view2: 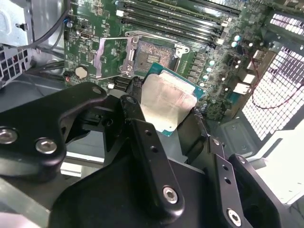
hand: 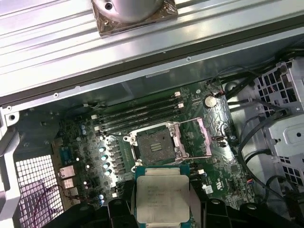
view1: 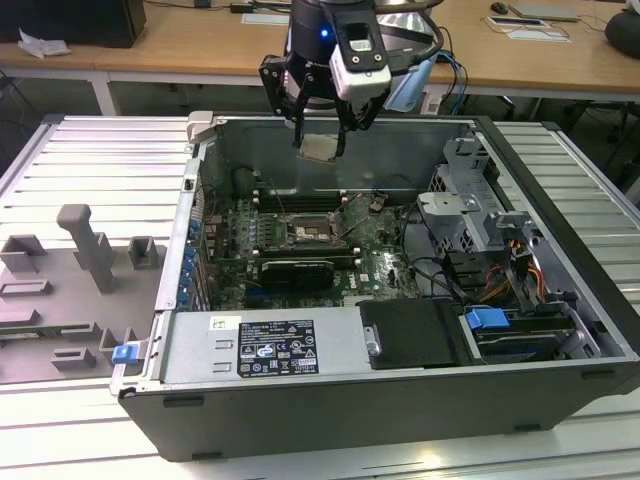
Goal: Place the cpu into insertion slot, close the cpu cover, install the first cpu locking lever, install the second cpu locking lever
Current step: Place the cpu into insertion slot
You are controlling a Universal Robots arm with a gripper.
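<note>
My gripper [view1: 321,140] is shut on the cpu [view1: 321,149], a flat square chip with a pale silver top, held high over the back of the open computer case. The chip also shows between the black fingers in both wrist views, cpu [view2: 166,102], cpu [hand: 162,194]. Below it, the insertion slot [view1: 303,231] lies bare on the green board, a dark square with a silver rim, insertion slot [hand: 156,145], insertion slot [view2: 154,53]. The cpu cover [hand: 198,137] stands swung open beside the socket, cpu cover [view2: 111,57].
Long black memory slots [hand: 137,114] run behind the socket. A black ribbed card [view1: 298,270] lies in front of it. A drive cage [view1: 470,215] and cables fill the case on the exterior view's right. A grey fixture [view1: 85,245] sits outside on the exterior view's left.
</note>
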